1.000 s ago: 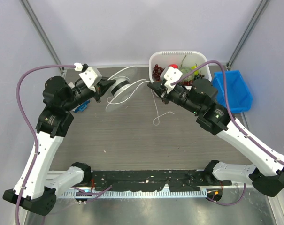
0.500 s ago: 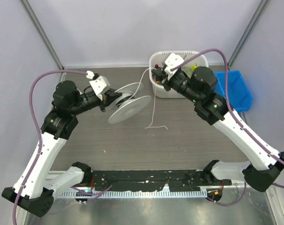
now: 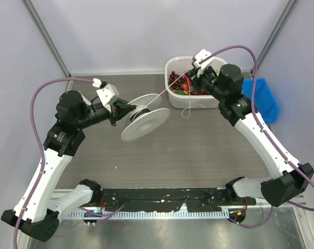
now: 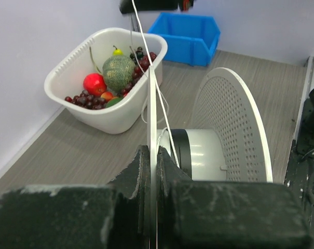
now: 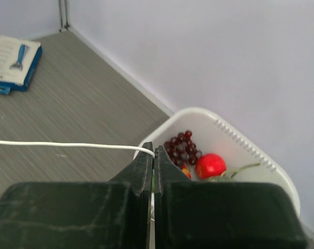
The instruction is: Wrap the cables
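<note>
On a grey wood-grain worktop [image 3: 198,150]: at far right, a blue bin [image 3: 265,101] just beside a white basket [image 3: 167,78] of grapes and other fruit. Left of centre and held clear of the surface, a perforated white spool [image 4: 234,129], tilted, with one flange pinched edge-on in the left tool [image 4: 152,155], whose fingers are clamped together on that thin rim. Above the basket's left end, the right tool [image 5: 153,151], closed tight on the thin white cable [image 5: 68,144]. Runs taut from the spool's hub across the gap up to that grip. Beyond the grip, drops in a slack loop and seems to brush the basket's near wall, though hard to tell from above.
</note>
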Tool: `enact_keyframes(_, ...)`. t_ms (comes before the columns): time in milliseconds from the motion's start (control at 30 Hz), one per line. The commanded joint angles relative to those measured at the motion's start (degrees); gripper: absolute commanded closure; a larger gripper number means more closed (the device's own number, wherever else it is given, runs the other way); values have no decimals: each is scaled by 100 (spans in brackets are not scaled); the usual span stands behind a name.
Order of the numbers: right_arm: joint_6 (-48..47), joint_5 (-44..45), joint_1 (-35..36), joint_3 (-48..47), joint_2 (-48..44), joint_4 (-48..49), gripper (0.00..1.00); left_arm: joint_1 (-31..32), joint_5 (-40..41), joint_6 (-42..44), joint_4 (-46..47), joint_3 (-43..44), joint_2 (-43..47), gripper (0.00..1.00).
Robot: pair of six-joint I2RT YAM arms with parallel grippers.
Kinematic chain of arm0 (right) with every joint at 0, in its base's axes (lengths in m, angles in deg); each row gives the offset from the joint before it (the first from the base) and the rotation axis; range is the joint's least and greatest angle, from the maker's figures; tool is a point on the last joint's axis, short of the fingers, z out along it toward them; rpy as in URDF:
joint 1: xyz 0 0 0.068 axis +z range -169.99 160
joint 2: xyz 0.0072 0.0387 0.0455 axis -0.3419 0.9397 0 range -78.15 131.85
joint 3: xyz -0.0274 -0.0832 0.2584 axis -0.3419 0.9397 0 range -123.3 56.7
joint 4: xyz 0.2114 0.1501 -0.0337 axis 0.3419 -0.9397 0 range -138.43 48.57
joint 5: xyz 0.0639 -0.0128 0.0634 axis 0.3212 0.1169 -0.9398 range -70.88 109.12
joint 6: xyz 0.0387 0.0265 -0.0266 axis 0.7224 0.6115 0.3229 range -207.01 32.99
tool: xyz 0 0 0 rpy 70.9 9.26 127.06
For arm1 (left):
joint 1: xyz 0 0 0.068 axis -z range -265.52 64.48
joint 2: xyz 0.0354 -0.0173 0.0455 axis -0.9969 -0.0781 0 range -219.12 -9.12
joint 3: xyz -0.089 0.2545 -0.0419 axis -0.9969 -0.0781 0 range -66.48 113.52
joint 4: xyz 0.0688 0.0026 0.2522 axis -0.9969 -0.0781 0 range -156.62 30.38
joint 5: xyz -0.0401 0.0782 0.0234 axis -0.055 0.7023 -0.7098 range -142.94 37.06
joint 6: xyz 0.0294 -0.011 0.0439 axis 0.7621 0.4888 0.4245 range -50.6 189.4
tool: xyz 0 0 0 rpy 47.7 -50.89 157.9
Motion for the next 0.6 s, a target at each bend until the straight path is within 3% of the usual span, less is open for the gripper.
enact_keyframes(0, -44, -212, -549, 442, -13, 320, 99, 13, -232, -549, 635, 421, 116, 100)
enact_keyframes(200, -88, -440, -927, 820, 49, 391, 99, 13, -224, -875, 933, 561, 45, 100)
enact_keyframes(567, -1, -652, -945, 1461, 58, 259, 99, 22, -171, -1393, 1127, 1027, -165, 100)
